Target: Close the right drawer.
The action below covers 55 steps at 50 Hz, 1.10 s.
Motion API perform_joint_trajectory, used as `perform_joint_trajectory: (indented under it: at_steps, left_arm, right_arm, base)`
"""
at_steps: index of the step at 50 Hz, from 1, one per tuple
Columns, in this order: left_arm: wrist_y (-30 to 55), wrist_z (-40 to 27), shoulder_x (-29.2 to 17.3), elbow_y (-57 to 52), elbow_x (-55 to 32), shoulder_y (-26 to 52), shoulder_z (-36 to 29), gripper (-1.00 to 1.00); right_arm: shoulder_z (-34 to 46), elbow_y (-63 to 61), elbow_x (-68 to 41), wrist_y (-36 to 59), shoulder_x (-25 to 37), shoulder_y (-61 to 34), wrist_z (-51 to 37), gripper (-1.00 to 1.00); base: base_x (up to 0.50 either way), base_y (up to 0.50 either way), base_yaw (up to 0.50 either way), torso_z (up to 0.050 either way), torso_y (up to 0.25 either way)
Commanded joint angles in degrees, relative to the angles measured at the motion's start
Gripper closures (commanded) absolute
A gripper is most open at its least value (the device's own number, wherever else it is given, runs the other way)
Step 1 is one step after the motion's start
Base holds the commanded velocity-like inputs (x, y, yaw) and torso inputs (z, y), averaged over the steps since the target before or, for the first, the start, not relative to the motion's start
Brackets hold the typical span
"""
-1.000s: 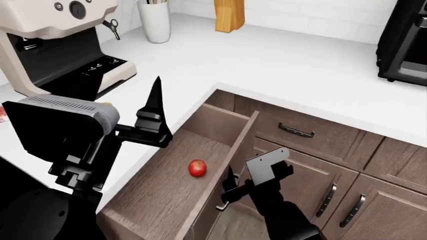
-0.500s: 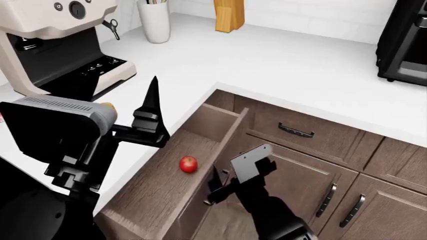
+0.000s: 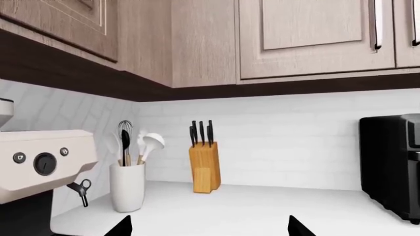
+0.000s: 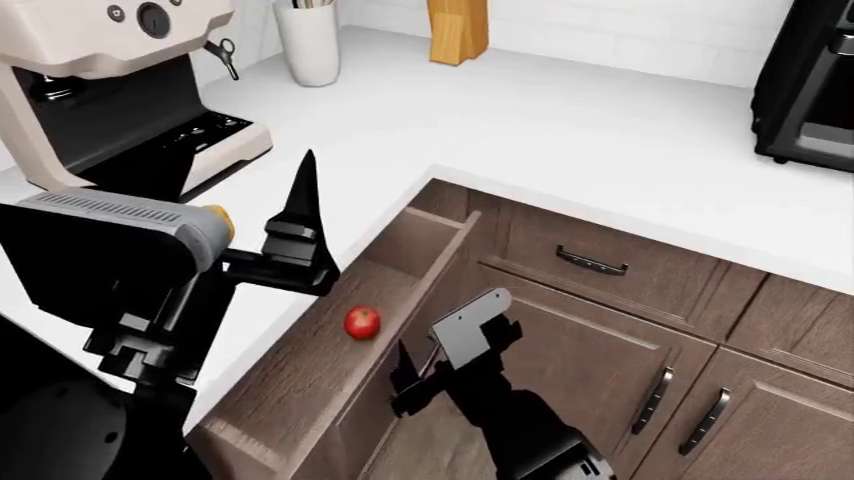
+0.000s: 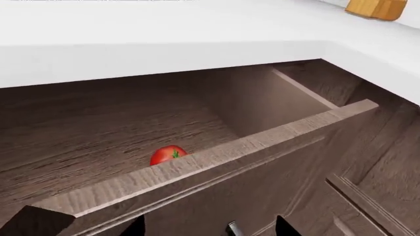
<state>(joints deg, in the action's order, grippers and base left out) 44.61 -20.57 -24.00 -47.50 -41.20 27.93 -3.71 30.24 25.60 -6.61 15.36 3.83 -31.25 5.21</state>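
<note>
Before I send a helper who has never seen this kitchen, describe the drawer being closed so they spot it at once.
Start at the white counter and look under its inner corner, beside the coffee machine. The drawer is the deep, grey-brown wood box pulled partly out there. Unlike the shut drawer front and cabinet doors nearby, it stands open and holds a small red tomato.

Right drawer (image 4: 350, 370): grey-brown wood grain, matt, same inside and on the front panel. Tomato (image 4: 360, 322) in it: smooth, glossy red. Surface (image 4: 534, 140): plain white, smooth, matt. Knife block (image 3: 204, 166): light wood, black handles. Utensil holder (image 3: 127, 187): smooth white, ceramic-looking. Coffee machine (image 4: 107, 90): cream plastic body, black matt parts. Backsplash (image 3: 288, 147): white tile, faint sheen. Oven (image 3: 390, 167): black, slightly glossy.
</note>
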Motion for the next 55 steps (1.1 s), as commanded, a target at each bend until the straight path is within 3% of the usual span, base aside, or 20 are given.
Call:
perform_joint_trajectory:
  at_steps: [1, 20, 38, 55]
  left_arm:
    - [0.4, -0.6, -0.3, -0.6, -0.8, 0.2, 0.2, -1.0]
    - [-0.9, -0.4, -0.4, 0.1, -0.1, -0.5, -0.7, -1.0]
    - [-1.5, -0.7, -0.8, -0.5, -0.8, -1.0, -0.7, -1.0]
    - [-2.2, -1.2, 4.3, -3.6, -1.0, -1.1, -8.6, -1.0]
  right_arm:
    - [3.9, 2.4, -4.4, -1.6, -2.1, -1.2, 3.2, -1.0]
    - [4.9, -2.3, -5.4, 0.2, 1.1, -0.2, -0.8, -1.0]
    - [-2.9, -30.4, -8.5, 11.9, 13.2, 7.7, -9.8, -1.0]
    - [-14.9, -52.0, -13.2, 18.9, 21.1, 16.5, -18.4, -1.0]
  base:
    - [0.0, 0.0, 0.0, 0.0, 0.0]
    - [0.0, 0.0, 0.0, 0.0, 0.0]
    - [0.0, 0.0, 0.0, 0.0, 0.0]
    - [0.0, 0.0, 0.0, 0.0, 0.0]
